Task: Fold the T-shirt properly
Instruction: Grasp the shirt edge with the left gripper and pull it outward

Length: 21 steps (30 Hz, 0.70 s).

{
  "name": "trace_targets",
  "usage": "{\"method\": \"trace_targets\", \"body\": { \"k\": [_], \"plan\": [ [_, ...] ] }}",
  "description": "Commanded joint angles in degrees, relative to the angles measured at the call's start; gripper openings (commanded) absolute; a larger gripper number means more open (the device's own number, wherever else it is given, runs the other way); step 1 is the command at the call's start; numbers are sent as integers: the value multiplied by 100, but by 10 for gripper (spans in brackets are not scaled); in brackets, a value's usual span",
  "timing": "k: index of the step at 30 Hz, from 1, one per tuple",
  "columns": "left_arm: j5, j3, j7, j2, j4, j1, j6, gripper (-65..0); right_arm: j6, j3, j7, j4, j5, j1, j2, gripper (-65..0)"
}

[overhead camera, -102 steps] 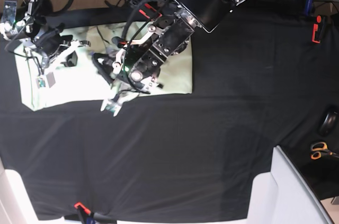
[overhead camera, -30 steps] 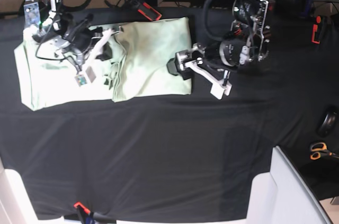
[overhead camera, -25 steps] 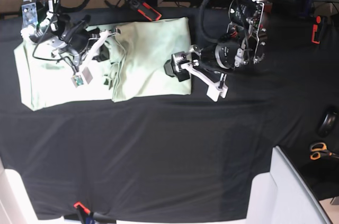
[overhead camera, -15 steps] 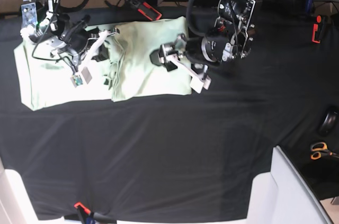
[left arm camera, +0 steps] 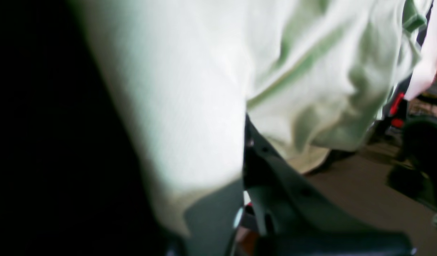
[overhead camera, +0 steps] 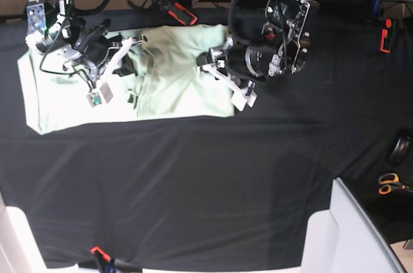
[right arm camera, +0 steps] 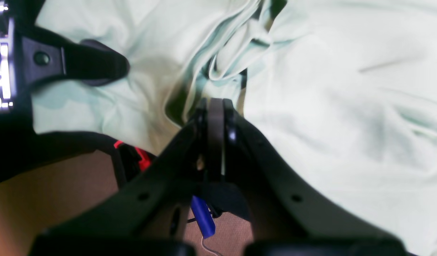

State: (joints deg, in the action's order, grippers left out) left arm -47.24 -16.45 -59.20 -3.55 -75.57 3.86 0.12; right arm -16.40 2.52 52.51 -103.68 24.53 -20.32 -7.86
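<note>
- T-shirt (overhead camera: 174,73) lies flat on the black tablecloth (overhead camera: 206,182), toward 11 o'clock in the base view; pale mint, partly folded, bunched ridge near its middle.
- Right gripper (overhead camera: 124,53) sits over the bunched ridge, at 9 o'clock from the left gripper. Right wrist view: jaws together, tips hovering above a gathered pleat of the T-shirt (right arm camera: 310,89); no cloth is pinched between them.
- Left gripper (overhead camera: 222,73) is at the shirt's 3 o'clock edge. Left wrist view is blurred; cloth (left arm camera: 204,89) fills the frame and drapes against one dark finger (left arm camera: 275,185). Jaws look drawn together on the shirt edge, though the second finger is hidden by cloth.
- Scissors (overhead camera: 389,183) with orange handles lie at 4 o'clock, well apart from the shirt.
- Small red-and-black tool (overhead camera: 386,34) at 2 o'clock on the tablecloth.
- Red-and-black clamp (overhead camera: 174,10) just beyond the shirt's 12 o'clock edge.
</note>
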Motion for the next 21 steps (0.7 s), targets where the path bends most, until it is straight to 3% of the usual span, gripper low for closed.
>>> {"method": "trace_targets", "body": {
  "k": [1,7,21],
  "plan": [
    [78,14,34,-10,-87,-118,10,-650,-26,-19,-86,-116,92,23,-27,-649],
    [368,32,34,-36,-87,-302,10,-650,-26,-547,-95,-116,92,23,96,-649],
    [368,23,25,-774,-87,-680,28,-650,-26,-1751,-95,-107,100,67,148,-649]
  ]
}}
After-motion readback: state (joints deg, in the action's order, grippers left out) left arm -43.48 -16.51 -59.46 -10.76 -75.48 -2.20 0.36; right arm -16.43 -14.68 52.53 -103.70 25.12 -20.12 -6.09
